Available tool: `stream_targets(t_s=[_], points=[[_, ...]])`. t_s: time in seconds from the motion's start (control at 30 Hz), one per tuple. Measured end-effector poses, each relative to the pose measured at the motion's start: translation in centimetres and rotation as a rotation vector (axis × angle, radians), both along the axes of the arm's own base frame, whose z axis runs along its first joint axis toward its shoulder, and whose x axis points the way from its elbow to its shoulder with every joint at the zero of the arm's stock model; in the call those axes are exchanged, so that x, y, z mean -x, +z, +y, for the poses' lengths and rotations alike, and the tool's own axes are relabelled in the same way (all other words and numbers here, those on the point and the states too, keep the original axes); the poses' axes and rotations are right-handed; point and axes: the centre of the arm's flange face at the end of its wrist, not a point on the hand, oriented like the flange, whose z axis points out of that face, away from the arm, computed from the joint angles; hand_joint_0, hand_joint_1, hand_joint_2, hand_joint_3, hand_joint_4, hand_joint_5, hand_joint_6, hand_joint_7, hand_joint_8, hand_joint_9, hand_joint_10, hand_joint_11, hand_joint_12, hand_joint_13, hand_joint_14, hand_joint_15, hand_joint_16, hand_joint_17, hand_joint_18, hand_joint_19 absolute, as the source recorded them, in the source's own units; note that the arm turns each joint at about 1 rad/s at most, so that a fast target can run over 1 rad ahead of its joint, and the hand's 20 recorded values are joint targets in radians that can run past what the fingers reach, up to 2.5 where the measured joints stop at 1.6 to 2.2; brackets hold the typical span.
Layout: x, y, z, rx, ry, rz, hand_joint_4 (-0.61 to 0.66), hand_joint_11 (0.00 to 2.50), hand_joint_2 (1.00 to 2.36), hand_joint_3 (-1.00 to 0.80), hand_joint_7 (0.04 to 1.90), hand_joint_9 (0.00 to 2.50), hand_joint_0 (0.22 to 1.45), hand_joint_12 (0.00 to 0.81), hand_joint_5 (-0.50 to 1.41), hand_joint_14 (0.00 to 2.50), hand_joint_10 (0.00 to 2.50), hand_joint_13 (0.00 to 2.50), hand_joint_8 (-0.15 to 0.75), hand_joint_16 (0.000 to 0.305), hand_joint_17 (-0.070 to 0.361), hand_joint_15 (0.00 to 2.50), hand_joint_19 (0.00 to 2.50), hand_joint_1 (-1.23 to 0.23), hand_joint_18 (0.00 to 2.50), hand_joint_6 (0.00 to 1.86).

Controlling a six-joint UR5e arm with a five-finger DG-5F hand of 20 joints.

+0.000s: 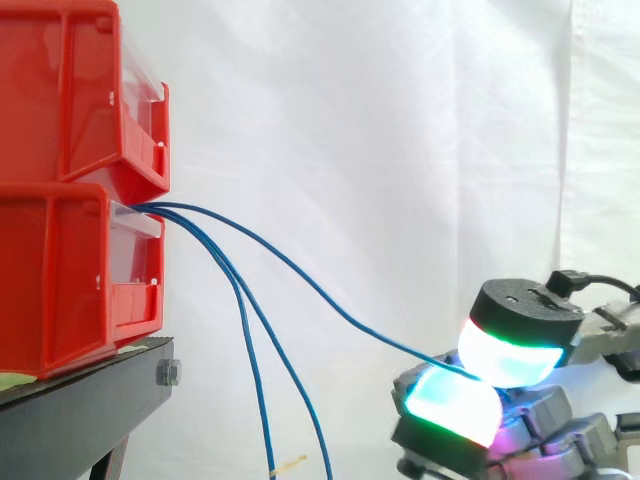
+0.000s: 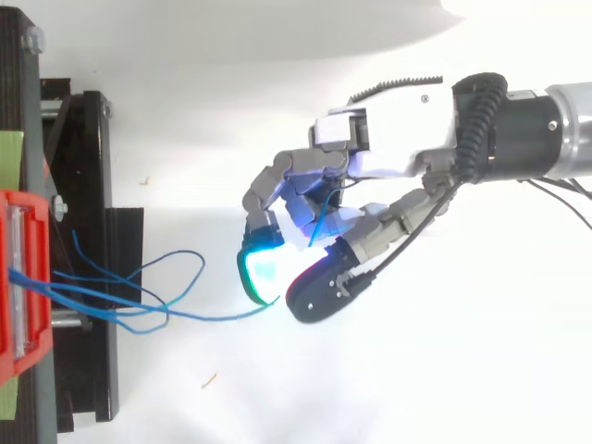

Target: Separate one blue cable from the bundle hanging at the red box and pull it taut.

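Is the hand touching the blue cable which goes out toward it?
Touching. In the side view the blue cable ends between two glowing pads of the hand, which pinch it.

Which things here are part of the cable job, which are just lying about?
Job: hand, shut on the pinched blue cable; other blue cables; lower red bin they hang from.
Lying about: upper red bin; black stand; white curtain; orange scrap.
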Motion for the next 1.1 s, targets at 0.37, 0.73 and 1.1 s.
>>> stream_targets(t_s=[0.37, 0.73, 1.1], points=[[-0.27, -0.17, 0.02, 0.022, -0.099, -0.053, 0.06, 1.41, 1.01, 0.09, 1.21, 0.47, 0.72, 0.398, -0.21, 2.5, 2.5, 0.82, 0.351, 0.047, 0.107, 1.11, 1.41, -0.83, 1.28, 0.95], [-0.05, -0.45, -0.37, 0.15, -0.171, -0.029, 0.05, 1.38, 1.01, 0.1, 1.19, 0.47, 0.72, 0.397, -0.21, 2.5, 2.5, 0.84, 0.352, 0.047, 0.106, 1.13, 1.4, -0.83, 1.3, 0.96], [-0.02, -0.46, -0.4, 0.185, -0.175, -0.026, 0.09, 1.38, 1.22, 0.07, 1.29, 0.53, 0.64, 0.429, -0.2, 2.5, 2.5, 0.92, 0.378, 0.057, 0.128, 1.09, 1.1, -0.78, 1.32, 0.95]])
